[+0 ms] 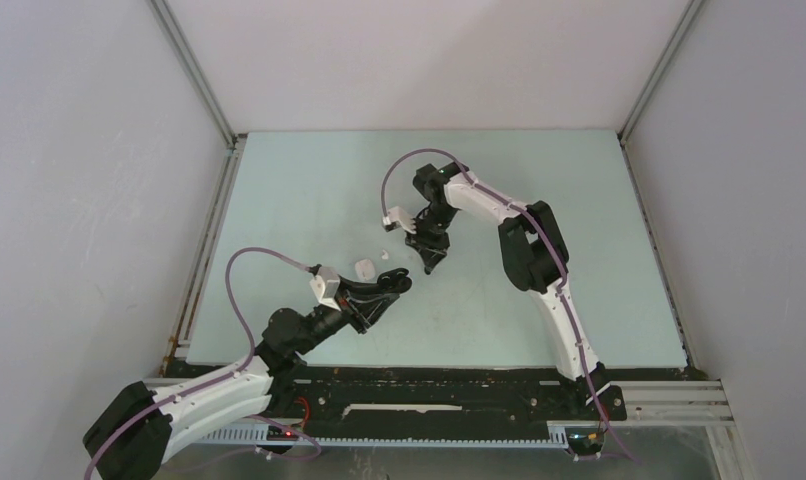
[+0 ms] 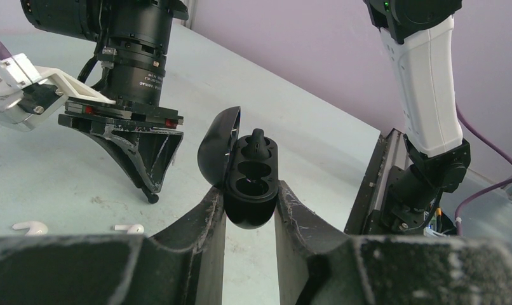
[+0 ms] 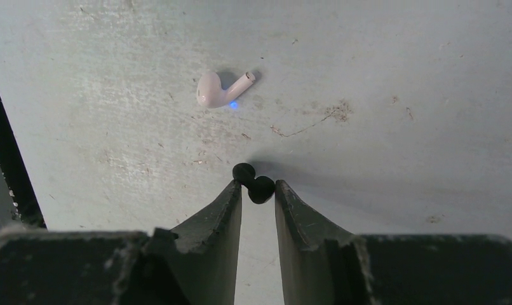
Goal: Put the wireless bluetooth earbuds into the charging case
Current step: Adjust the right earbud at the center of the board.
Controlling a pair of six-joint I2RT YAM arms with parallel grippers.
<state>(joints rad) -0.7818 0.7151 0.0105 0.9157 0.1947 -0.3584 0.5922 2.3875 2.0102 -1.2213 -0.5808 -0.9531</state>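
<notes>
The left hand (image 2: 250, 198) is closed on the black charging case (image 2: 253, 175), which is gripped by its lower body and lies level between the fingers, long axis roughly horizontal. Its lid (image 2: 215, 149) is hinged open on one side. What appears to be one black bud is seated at the far end of the case, and at least one well beside it shows empty. The right hand (image 3: 258, 190) is closed on a black earbud (image 3: 246, 172), pinched at the very fingertips low over the table (image 1: 579, 200); whether the earbud touches the surface cannot be told. In the left wrist view the right hand is seen just beside the case, on the lid side, with its fingertips at about the level of the wells or slightly lower. The open lid is therefore judged to stand between the earbud and the empty well. The insertion is judged to turn on the earbud being lifted over the lid edge and brought down along the well's axis, a task for the right arm. A white earbud (image 3: 223, 89) lies apart on the table, ungripped.
</notes>
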